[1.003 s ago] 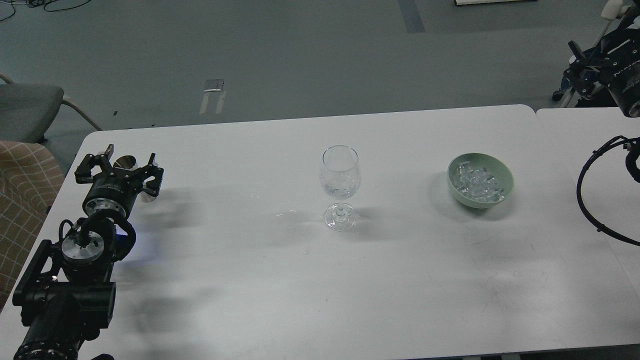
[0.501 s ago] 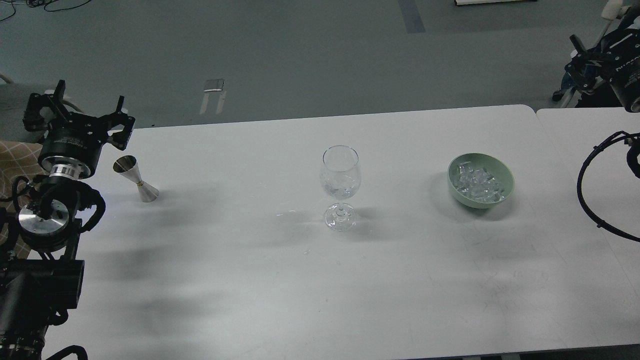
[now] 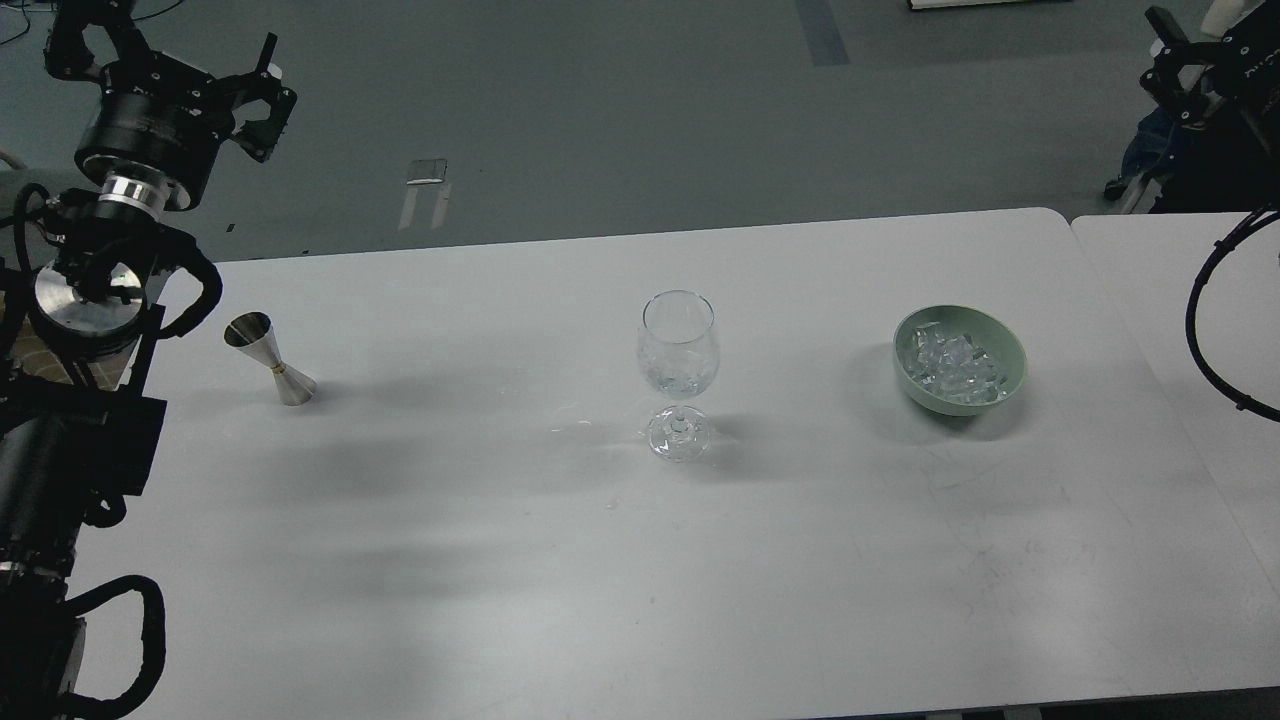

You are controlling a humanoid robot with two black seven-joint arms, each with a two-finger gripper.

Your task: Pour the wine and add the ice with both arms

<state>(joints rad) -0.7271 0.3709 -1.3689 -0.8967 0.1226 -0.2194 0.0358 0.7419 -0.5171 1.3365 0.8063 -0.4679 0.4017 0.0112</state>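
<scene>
A clear stemmed wine glass (image 3: 679, 372) stands upright at the table's middle. A little clear wine (image 3: 678, 380) glints low in its bowl, barely visible. A heap of ice cubes (image 3: 953, 361) lies in a pale green bowl (image 3: 1008, 372) to the right. A silver jigger (image 3: 270, 358) stands on the table at the left, leaning in the view. My left gripper (image 3: 165, 60) is open and empty, raised high behind and left of the jigger. My right gripper (image 3: 1190, 65) is at the top right edge, dark and partly cut off.
The white table (image 3: 600, 560) meets a second table (image 3: 1150, 270) at the right. A looped black cable (image 3: 1205, 340) of my right arm hangs over that side. A checked chair cushion shows at the left edge behind my arm. Grey floor lies beyond the table.
My left gripper has let go of the jigger and risen up and back to the far left. The jigger stays standing on the table. My right arm has lifted a little.
</scene>
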